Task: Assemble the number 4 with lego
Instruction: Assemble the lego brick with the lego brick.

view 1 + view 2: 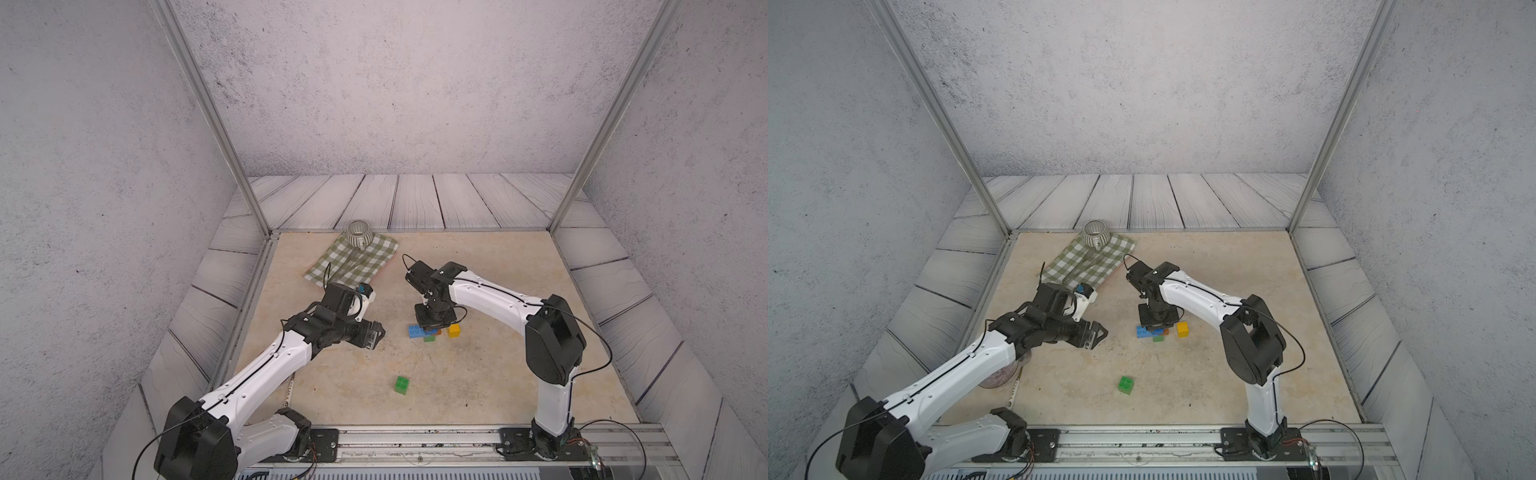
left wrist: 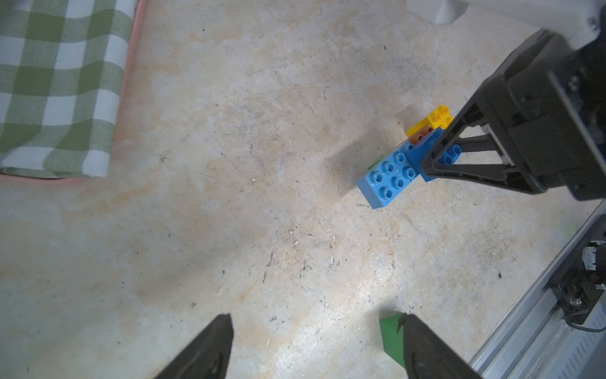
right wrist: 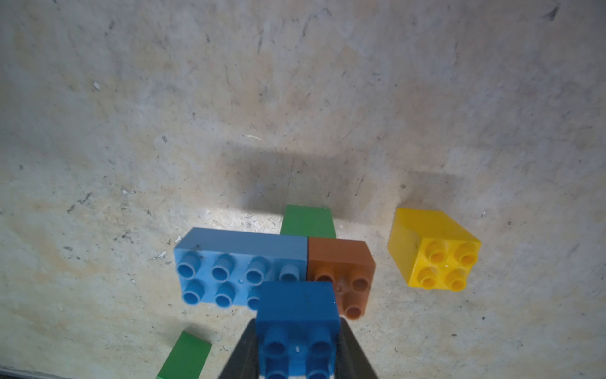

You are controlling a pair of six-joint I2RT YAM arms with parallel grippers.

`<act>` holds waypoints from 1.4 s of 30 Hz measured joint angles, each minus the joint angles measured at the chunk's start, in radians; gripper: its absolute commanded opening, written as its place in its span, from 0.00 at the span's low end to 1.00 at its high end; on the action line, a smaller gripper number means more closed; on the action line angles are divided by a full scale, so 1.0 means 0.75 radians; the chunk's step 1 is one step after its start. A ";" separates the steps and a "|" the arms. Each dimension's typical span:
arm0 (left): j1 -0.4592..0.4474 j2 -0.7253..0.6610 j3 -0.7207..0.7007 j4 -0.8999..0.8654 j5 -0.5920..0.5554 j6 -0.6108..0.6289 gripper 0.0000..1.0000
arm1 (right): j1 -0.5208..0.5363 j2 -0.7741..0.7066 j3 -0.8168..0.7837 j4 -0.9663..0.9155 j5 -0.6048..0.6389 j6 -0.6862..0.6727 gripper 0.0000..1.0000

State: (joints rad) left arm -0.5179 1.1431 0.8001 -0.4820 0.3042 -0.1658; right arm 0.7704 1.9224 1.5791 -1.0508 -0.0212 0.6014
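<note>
Far to the left you have the left arm reaching in over the table (image 1: 498, 291), with the green-checked cloth (image 1: 353, 262) and the striped cup (image 1: 359, 235) standing on it behind the arm, towards the back wall. Your left gripper (image 2: 314, 344) has its jaws spread wide with nothing held between them. In both top views it points towards the bricks from well apart. The loose green brick (image 1: 402, 384) lies alone, nearer the robot's base than the rest, and in the left wrist view it shows at the inner edge of one of the fingers (image 2: 426, 351), partly in the gap between them. Next comes the start of the number 4 (image 1: 424, 332) in the middle of the table: the long light blue brick (image 3: 229, 262) lies end to end against the orange-brown brick (image 3: 341, 262), touching, and a second green brick (image 3: 308, 220) lies underneath them at that joint. Your right gripper (image 3: 296, 344) points straight down over the same joint, clamped on the dark blue brick (image 3: 296, 315), one finger on each side. That brick is held above the studs below, not sitting on them. Right of it the yellow brick (image 3: 433, 249) stands near the orange-brown one, studs up, turned slightly askew, with a strip of bare table between them
</note>
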 measured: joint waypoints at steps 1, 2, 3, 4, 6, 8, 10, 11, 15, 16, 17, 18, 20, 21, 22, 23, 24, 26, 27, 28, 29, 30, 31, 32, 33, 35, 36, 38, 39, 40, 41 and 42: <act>0.000 0.000 0.000 0.000 -0.001 0.000 0.83 | 0.000 0.000 0.000 0.000 0.002 0.000 0.25; 0.000 0.000 0.000 0.000 -0.001 0.000 0.83 | 0.000 0.001 0.001 0.000 0.003 0.000 0.25; 0.000 0.000 0.000 0.000 0.000 0.001 0.83 | 0.000 0.001 0.002 -0.001 0.004 0.000 0.25; 0.000 0.000 0.000 0.000 -0.001 0.000 0.83 | 0.000 0.004 0.004 -0.002 0.006 0.000 0.25; 0.000 0.000 0.000 0.000 -0.001 0.000 0.83 | 0.000 0.008 0.009 -0.002 0.010 -0.001 0.25; 0.000 0.000 0.000 0.000 -0.001 0.000 0.83 | -0.001 0.015 0.019 -0.008 0.015 0.000 0.25; 0.000 0.000 0.000 0.000 -0.001 0.000 0.83 | -0.002 0.019 0.024 -0.009 0.017 0.001 0.25; 0.000 0.000 0.000 0.000 -0.001 0.000 0.83 | -0.004 0.021 0.025 -0.009 0.017 0.001 0.25; 0.001 0.000 0.000 0.000 -0.001 0.001 0.83 | -0.013 0.035 0.033 -0.013 0.018 0.000 0.25; 0.001 0.000 0.000 0.000 -0.001 0.001 0.83 | -0.015 0.047 0.041 -0.018 0.016 -0.001 0.25; 0.001 0.000 -0.001 0.000 -0.001 0.001 0.83 | -0.017 0.054 0.049 -0.024 0.016 -0.001 0.25; 0.001 0.000 -0.001 0.000 -0.001 0.001 0.83 | -0.017 0.057 0.052 -0.026 0.017 -0.002 0.25; 0.001 0.000 -0.001 0.000 -0.001 0.001 0.83 | -0.017 0.059 0.054 -0.028 0.017 -0.005 0.25; 0.001 0.000 -0.001 0.000 -0.001 0.001 0.83 | -0.017 0.059 0.054 -0.028 0.017 -0.005 0.25; 0.001 0.000 -0.001 0.000 -0.001 0.001 0.83 | -0.017 0.059 0.054 -0.028 0.017 -0.006 0.25; 0.001 0.000 -0.001 0.000 -0.001 0.001 0.83 | -0.017 0.059 0.054 -0.028 0.017 -0.008 0.25; 0.001 0.000 -0.001 0.000 -0.001 0.001 0.83 | -0.017 0.059 0.053 -0.027 0.017 -0.010 0.25; 0.001 0.000 -0.001 0.000 -0.001 0.001 0.83 | -0.017 0.059 0.049 -0.024 0.018 -0.012 0.25; 0.001 0.000 -0.001 0.000 -0.001 0.001 0.83 | -0.016 0.059 0.047 -0.022 0.018 -0.013 0.24; 0.001 0.000 -0.001 0.001 -0.001 0.001 0.83 | -0.016 0.058 0.045 -0.020 0.020 -0.013 0.24; 0.001 0.000 -0.001 0.000 -0.001 0.001 0.83 | -0.016 0.058 0.043 -0.019 0.021 -0.014 0.24; 0.001 0.000 -0.001 0.001 -0.001 0.001 0.83 | -0.013 0.057 0.039 -0.014 0.025 -0.014 0.25; 0.001 0.000 -0.001 0.000 -0.001 0.001 0.83 | -0.009 0.056 0.034 -0.010 0.030 -0.014 0.24; 0.001 0.000 -0.001 0.000 -0.001 0.001 0.83 | -0.007 0.052 0.028 -0.004 0.033 -0.013 0.24; 0.001 0.000 -0.001 0.001 -0.001 0.001 0.83 | -0.002 0.046 0.017 0.007 0.037 -0.012 0.24; 0.001 0.000 -0.001 0.000 -0.001 0.001 0.83 | 0.006 0.035 -0.002 0.025 0.042 -0.005 0.24; 0.001 0.000 -0.001 0.000 -0.001 0.001 0.83 | 0.010 0.031 -0.009 0.033 0.043 -0.001 0.23; 0.001 0.000 -0.001 0.000 -0.001 0.001 0.83 | 0.019 0.025 -0.021 0.046 0.057 0.011 0.23; 0.001 0.000 -0.001 0.001 -0.001 0.001 0.83 | 0.023 0.024 -0.023 0.049 0.066 0.018 0.23; 0.001 0.000 -0.001 0.001 -0.001 0.001 0.83 | 0.027 0.024 -0.025 0.051 0.072 0.024 0.23; 0.001 0.000 -0.001 0.001 -0.001 0.001 0.83 | 0.030 0.024 -0.025 0.051 0.077 0.028 0.23; 0.001 0.000 -0.001 0.001 -0.001 0.001 0.83 | 0.034 0.024 -0.027 0.053 0.083 0.035 0.23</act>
State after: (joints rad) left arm -0.5171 1.1431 0.7994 -0.4816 0.3038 -0.1654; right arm 0.7956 1.9408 1.5589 -1.0111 0.0414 0.6277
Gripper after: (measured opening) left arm 0.833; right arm 0.335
